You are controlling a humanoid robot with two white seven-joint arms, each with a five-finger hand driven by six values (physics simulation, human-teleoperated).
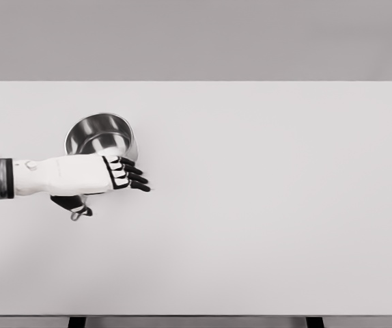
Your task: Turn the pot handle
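Left arm: a white forearm with a dark grey banded cuff enters from the picture's left edge at mid-height and runs level toward the right.
Left hand (90, 174): white-backed, five-fingered, palm turned down, lying across the near side of the pot.
Fingers (133, 175): black-tipped with white segments, extended and slightly fanned, pointing right and a little toward the viewer; they wrap around nothing that can be seen, so the hand reads as open.
Thumb: a dark shape shows below the palm, beside the pot handle; whether it touches the handle cannot be told.
Pot (101, 135): a round, shiny stainless-steel saucepan standing upright on the left part of the table, its mouth facing up and its polished inside visible; its near rim is covered by the hand.
Pot handle (80, 210): a slim metal handle with a small loop at its end, sticking out from under the hand toward the viewer and slightly left; most of its length is hidden by the hand.
Table (271, 205): a broad, plain white rectangular top filling most of the view, with a grey backdrop behind it.
Table legs (313, 322): two short dark supports show under the near edge, one left of centre, one right.
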